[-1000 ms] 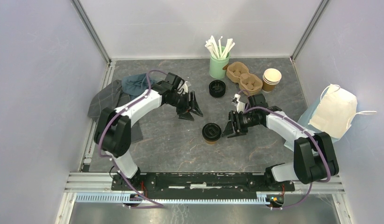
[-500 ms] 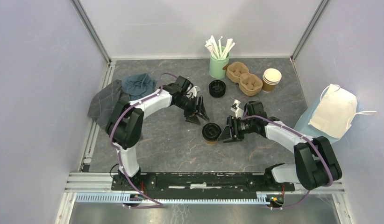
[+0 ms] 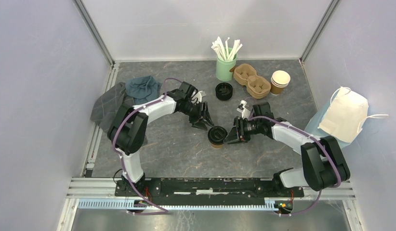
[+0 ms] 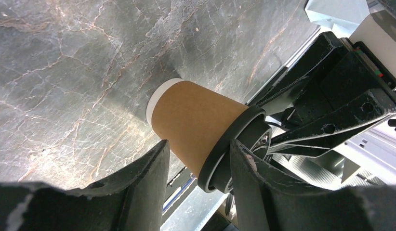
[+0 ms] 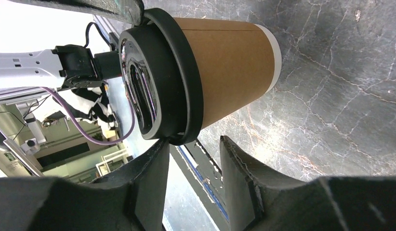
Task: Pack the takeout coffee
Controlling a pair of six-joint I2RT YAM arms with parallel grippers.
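Cup (image 3: 217, 136) with black lid stands upright mid table (image 3: 177, 149), between 2 grippers. Right gripper (image 3: 233, 135) just right of cup, fingers apart, lid rim at mouth of gap. Left gripper (image 3: 204, 122) just behind-left of cup, fingers apart, cup close ahead of tips. Farther back: 2nd lid, alone. Then brown carrier (image 3: 252, 79), open cups (image 3: 280, 82), green pot (image 3: 226, 65) of sticks.

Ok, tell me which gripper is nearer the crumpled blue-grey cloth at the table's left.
Left. The left gripper lies to the right of the crumpled blue-grey cloth. The right gripper is farther right, beyond the black-lidded brown paper cup.
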